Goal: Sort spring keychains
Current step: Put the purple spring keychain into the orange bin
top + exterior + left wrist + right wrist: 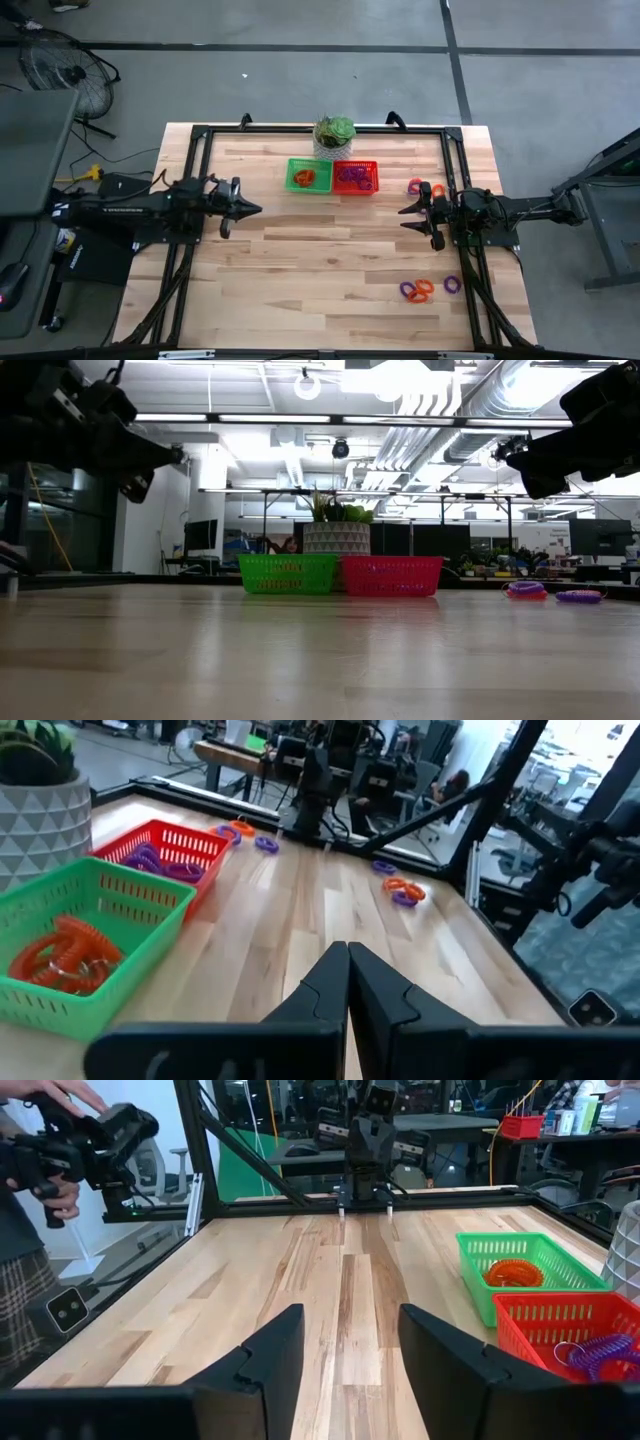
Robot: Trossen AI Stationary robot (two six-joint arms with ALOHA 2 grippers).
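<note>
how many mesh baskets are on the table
2. The green plastic mesh basket sits at the table's far middle, holding orange coils; the red plastic mesh basket stands right beside it on the right arm's side, holding purple coils. Both stand just in front of the potted plant.

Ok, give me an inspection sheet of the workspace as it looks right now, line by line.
Surface: light wooden plank table inside a black metal frame.
Job's things: orange coiled plastic keychains in the green mesh basket; purple coils in the red mesh basket. Loose orange and purple coils lie by the right arm and near the table's front right.
Clutter: potted green plant in a white patterned pot behind the baskets.
Claws: left claw shut, empty, above the table's left; right claw open, empty, above its right.
Cables: yellow and black cables on the floor left of the table.
Surroundings: floor fan; a person's hand holding a black device.
</note>
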